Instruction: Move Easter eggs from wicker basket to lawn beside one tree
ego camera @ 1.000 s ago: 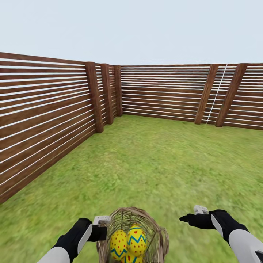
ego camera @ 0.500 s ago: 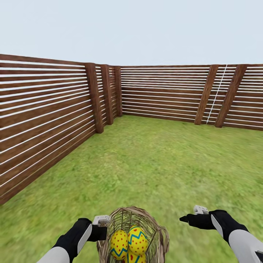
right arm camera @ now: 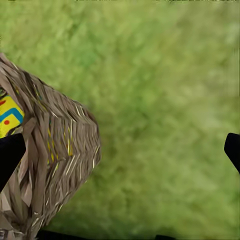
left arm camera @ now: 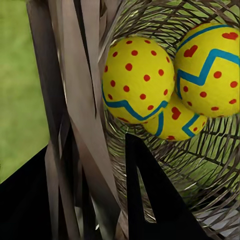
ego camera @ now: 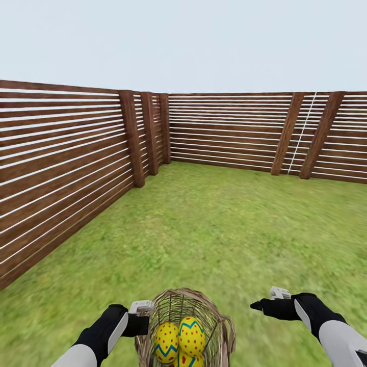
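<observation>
Slightly lower sits the fence line than a second ago: your head camera has shifted, while both arms and the carried basket kept their places.

Your left gripper [ego camera: 144, 311] is clenched on the wall of the wicker basket [ego camera: 214, 326], held up between your arms above the lawn [ego camera: 214, 224]; all three Easter eggs [left arm camera: 137, 80] lie together inside it. Your right gripper [ego camera: 270, 298] hangs just beside the basket, its fingers spread and empty over grass. You look to be carrying the load in search of a tree, and none stands ahead, just the slatted fence [ego camera: 229, 127] closing a corner. Turn away from it first; keep the basket level so nothing rolls out.
</observation>
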